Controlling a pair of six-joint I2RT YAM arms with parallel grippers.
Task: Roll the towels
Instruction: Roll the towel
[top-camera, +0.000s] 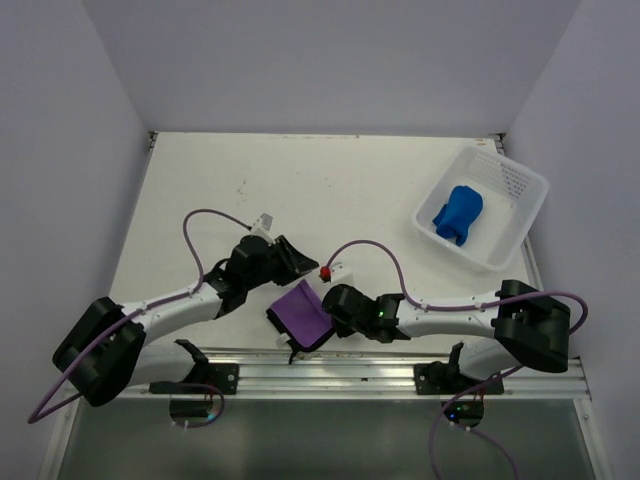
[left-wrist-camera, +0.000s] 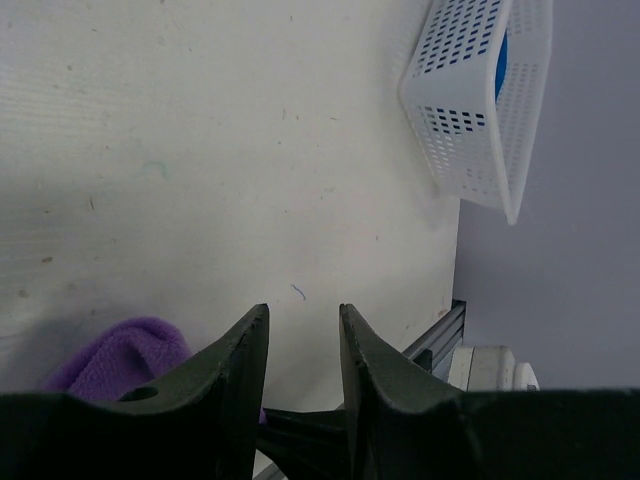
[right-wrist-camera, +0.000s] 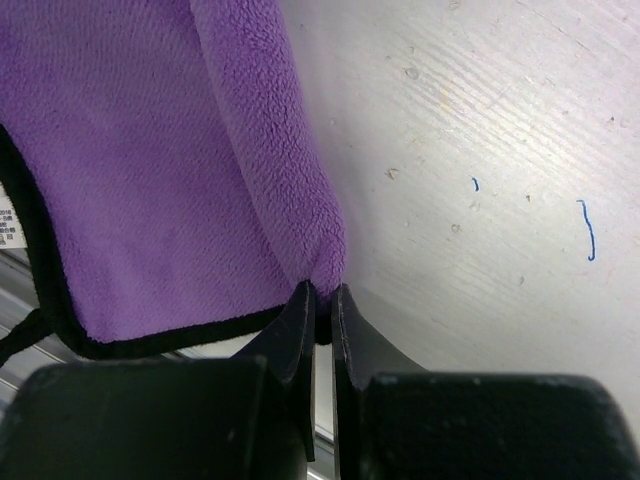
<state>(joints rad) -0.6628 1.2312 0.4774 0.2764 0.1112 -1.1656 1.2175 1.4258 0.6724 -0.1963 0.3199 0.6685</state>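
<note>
Purple towel (top-camera: 303, 315) at near edge of counter (top-camera: 330, 180), folded corner pinched in closed right claw (right-wrist-camera: 322, 300), arm bent low, reaching leftward. Left claw (left-wrist-camera: 300, 330) just beside towel, jaws apart, empty. Blue towel (top-camera: 458, 215) bundled in white basket (top-camera: 512, 176), far right. Pale walls around.
</note>
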